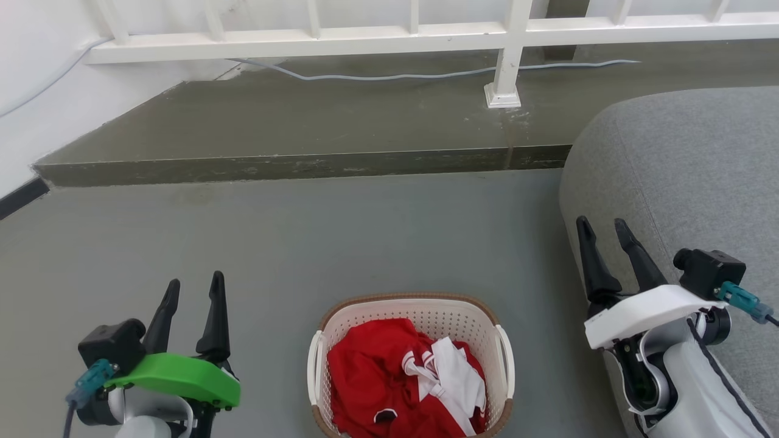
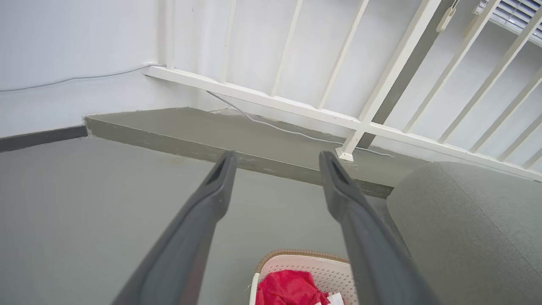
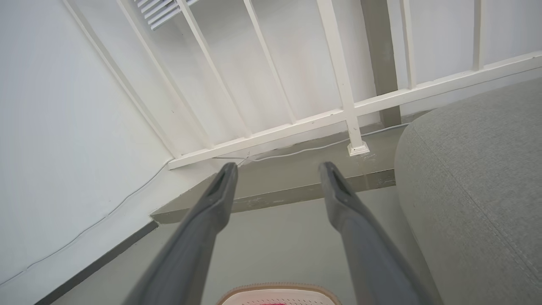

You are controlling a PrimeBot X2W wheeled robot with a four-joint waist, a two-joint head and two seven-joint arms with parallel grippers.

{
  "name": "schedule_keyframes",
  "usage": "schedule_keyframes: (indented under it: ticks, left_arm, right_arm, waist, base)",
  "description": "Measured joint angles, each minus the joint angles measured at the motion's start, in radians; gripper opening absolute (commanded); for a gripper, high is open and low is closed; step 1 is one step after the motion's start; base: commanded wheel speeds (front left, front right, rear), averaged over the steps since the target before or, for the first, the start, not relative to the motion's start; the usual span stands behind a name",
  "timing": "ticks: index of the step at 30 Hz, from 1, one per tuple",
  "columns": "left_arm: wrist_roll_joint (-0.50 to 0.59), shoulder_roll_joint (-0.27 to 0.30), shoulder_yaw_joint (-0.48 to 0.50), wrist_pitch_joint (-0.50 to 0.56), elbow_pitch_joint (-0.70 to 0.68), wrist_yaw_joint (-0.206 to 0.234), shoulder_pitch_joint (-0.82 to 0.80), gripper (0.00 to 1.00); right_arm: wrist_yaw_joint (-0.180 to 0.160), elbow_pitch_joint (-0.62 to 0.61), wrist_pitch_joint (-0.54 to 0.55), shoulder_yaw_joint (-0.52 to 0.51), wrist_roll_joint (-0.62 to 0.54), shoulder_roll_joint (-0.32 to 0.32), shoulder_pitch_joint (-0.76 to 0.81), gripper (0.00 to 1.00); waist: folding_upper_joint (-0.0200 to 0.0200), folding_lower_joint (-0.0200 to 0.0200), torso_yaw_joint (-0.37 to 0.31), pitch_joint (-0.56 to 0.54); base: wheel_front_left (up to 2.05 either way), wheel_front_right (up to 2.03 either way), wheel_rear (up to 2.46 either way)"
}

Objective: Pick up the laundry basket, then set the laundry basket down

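Note:
The laundry basket point(image 1: 420, 316) stands on the grey floor at the bottom middle of the head view, cream-white and perforated with a brown rim, holding red and white clothes. Its white side handles face left and right. My left gripper point(image 1: 195, 289) hangs open to the basket's left, well clear of it. My right gripper point(image 1: 604, 229) is open to the basket's right, above the edge of the grey sofa. In the left wrist view the basket point(image 2: 315, 267) shows low between the open fingers of the left gripper point(image 2: 276, 159). The basket's rim point(image 3: 279, 290) peeks in below the open right gripper point(image 3: 277, 169).
A grey sofa point(image 1: 688, 182) fills the right side, close to the right arm. A raised concrete step point(image 1: 292, 164) crosses the floor ahead, with a white railing point(image 1: 508, 55) and a loose cable point(image 1: 395, 76) on it. A white wall point(image 1: 36, 91) closes the left.

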Motion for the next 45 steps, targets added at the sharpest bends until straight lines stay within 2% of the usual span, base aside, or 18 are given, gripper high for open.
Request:
schedule_keyframes:
  ticks: [14,45]
  left_arm:
    - [0.156,-0.006,-0.015,-0.045,-0.007,-0.002,-0.002,1.00]
    - [0.196,-0.022,0.013,-0.045,-0.008,-0.027,-0.006,1.00]
  right_arm:
    - [0.000,0.000,-0.047,0.020,-0.179,0.003,-0.005,1.00]
    - [0.019,0.016,-0.048,-0.019,-0.214,0.035,-0.006,1.00]
  waist:
    - [0.0000,0.0000,-0.001,0.002]
    - [0.0000,0.0000,-0.016,0.038]
  base:
    - [0.00,0.00,0.00]
    - [0.00,0.00,0.00]
